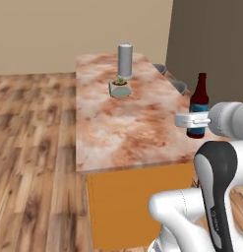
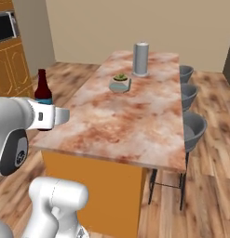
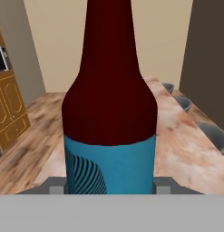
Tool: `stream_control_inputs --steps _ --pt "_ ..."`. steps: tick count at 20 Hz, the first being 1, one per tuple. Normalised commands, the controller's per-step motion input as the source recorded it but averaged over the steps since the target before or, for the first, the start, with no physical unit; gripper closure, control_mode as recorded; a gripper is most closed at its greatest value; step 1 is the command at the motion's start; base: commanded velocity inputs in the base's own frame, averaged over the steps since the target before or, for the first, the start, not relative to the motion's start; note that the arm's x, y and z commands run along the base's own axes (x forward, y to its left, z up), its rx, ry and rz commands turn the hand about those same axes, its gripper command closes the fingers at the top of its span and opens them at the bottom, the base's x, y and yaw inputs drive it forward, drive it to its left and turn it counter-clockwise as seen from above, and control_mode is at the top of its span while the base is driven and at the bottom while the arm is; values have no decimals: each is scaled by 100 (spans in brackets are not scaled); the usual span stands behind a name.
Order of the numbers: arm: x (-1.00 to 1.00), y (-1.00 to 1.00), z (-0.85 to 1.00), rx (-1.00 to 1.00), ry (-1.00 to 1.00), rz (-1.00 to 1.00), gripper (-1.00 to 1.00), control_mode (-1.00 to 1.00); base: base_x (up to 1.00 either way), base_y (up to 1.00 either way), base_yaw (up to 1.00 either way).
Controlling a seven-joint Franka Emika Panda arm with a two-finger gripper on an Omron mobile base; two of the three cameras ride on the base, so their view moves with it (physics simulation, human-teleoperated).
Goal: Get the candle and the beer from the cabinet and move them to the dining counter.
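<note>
Hand view: gripper (image 3: 109,189) clamps the glossy dark-glass beer (image 3: 109,104), blue-labelled, above the mottled marble dining counter (image 3: 186,136).

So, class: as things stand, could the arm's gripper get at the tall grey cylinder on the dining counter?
Probably not yet. The gripper is shut on the beer, so its jaws are occupied. The grey cylinder stands at the dining counter's far end, behind a small plant pot.

A home kitchen — grey stools (image 2: 194,125) beside a marble island (image 2: 121,121), orange cupboards (image 2: 11,69) and a microwave (image 2: 4,27) left of it.
</note>
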Motion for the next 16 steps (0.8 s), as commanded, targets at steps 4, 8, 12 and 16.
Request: stream_control_inputs --steps 4,8,12,16 --pt "0 0 0 0 0 0 100 100 45 -5 -2" --pt "0 0 0 0 0 0 100 100 47 -5 -3" --pt "0 0 0 0 0 0 100 100 55 -6 -3" --pt "0 0 0 0 0 0 100 100 57 -6 -3"
